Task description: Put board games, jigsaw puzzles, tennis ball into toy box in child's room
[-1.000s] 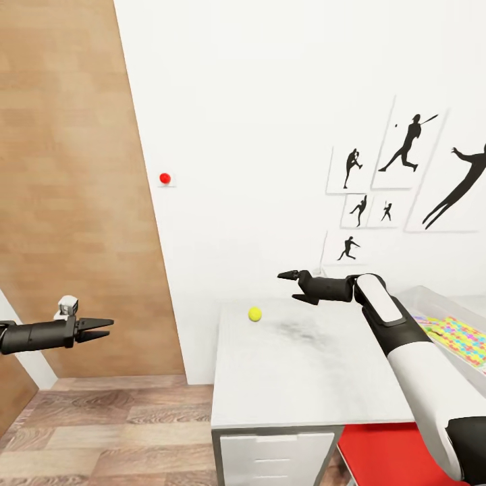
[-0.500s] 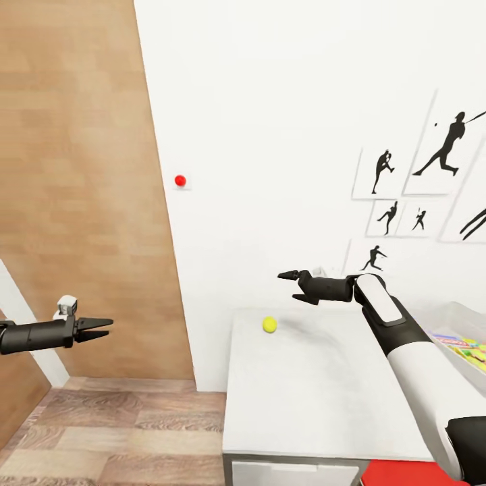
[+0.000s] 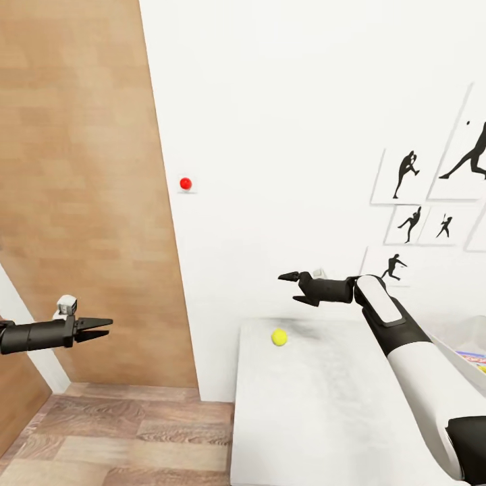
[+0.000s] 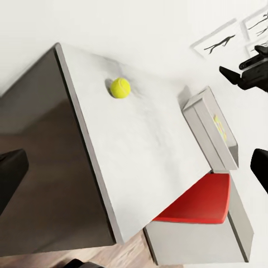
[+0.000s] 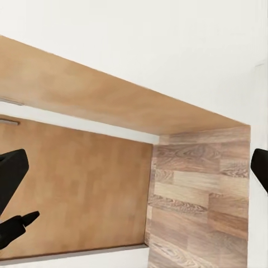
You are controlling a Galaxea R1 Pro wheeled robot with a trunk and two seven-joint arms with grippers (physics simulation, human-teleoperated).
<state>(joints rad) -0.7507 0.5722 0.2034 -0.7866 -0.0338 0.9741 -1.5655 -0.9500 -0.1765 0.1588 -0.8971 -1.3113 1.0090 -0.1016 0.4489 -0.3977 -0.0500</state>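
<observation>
A: Where is the tennis ball (image 3: 279,337)?

B: Frame centre, on the table (image 3: 324,412). I hold my right end effector (image 3: 293,286) out level, fingers apart, empty, as I near the table; left end effector (image 3: 101,329) likewise apart.

Your right arm (image 3: 405,344) white-shelled with black joints, black pointed fingers (image 3: 289,276), your left arm (image 3: 34,335) black with a small white block (image 3: 66,306).
</observation>
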